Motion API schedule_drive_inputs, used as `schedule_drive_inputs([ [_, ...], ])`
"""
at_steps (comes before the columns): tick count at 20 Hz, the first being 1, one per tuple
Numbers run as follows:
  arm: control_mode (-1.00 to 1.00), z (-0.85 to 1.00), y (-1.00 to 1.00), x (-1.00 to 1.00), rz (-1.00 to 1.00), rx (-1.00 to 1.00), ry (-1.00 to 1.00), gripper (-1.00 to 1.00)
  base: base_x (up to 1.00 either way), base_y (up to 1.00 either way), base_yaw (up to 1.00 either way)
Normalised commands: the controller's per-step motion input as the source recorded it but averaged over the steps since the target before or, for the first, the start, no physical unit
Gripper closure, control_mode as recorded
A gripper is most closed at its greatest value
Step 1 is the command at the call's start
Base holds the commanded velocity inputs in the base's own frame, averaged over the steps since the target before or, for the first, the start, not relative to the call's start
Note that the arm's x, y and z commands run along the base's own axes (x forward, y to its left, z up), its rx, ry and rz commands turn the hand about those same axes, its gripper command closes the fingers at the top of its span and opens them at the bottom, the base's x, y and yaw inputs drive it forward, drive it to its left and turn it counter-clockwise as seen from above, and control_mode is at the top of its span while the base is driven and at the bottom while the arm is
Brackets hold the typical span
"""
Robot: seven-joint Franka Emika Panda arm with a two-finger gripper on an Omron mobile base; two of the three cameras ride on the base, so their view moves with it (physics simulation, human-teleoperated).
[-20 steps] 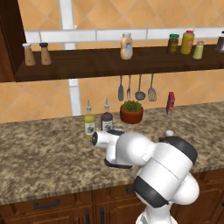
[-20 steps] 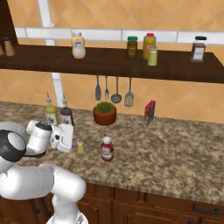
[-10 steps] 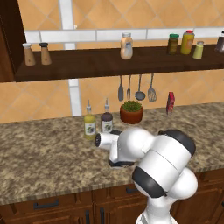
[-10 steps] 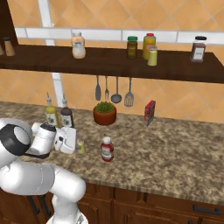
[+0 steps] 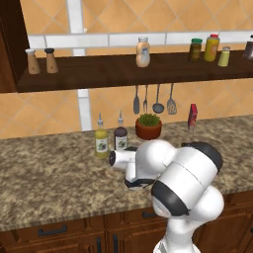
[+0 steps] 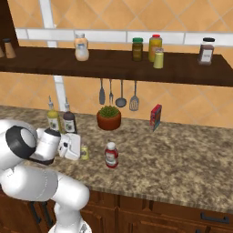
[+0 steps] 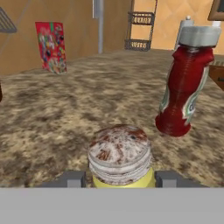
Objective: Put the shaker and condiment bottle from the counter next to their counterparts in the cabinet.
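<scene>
Low at the centre of the hand view, between the two grey fingertips (image 7: 72, 179) of the gripper (image 7: 119, 180), stands the yellow-green shaker (image 7: 120, 161), its speckled greyish top close to the lens; jaws spread either side of it, contact not discernible, so grip cannot be judged. Right of centre in that view, upright on the granite counter (image 7: 57, 118), stands the red condiment bottle (image 7: 183, 87); left of centre in the right base view, shaker (image 6: 84, 152) just beside bottle (image 6: 111, 155), with the matching shaker (image 6: 158, 58) and tan-filled bottle (image 6: 81, 47) up on the dark shelf (image 6: 113, 68).
</scene>
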Motion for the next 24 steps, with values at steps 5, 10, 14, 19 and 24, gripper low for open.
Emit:
schedule_drive_inputs([
  [5,-1.00,0.01,0.00,0.00,0.00,0.01,0.02,1.00,0.00,0.00,0.00],
  [10,-1.00,0.40,0.05,0.00,0.00,-0.01,0.01,1.00,0.00,0.00,0.00],
  [14,-1.00,0.46,0.13,-0.02,0.05,-0.08,0.00,1.00,0.00,0.00,0.00],
  [19,-1.00,0.50,0.01,-0.08,0.09,-0.07,0.00,1.00,0.00,0.00,0.00],
  [24,-1.00,0.54,-0.02,-0.11,0.12,-0.03,0.00,1.00,0.00,0.00,0.00],
])
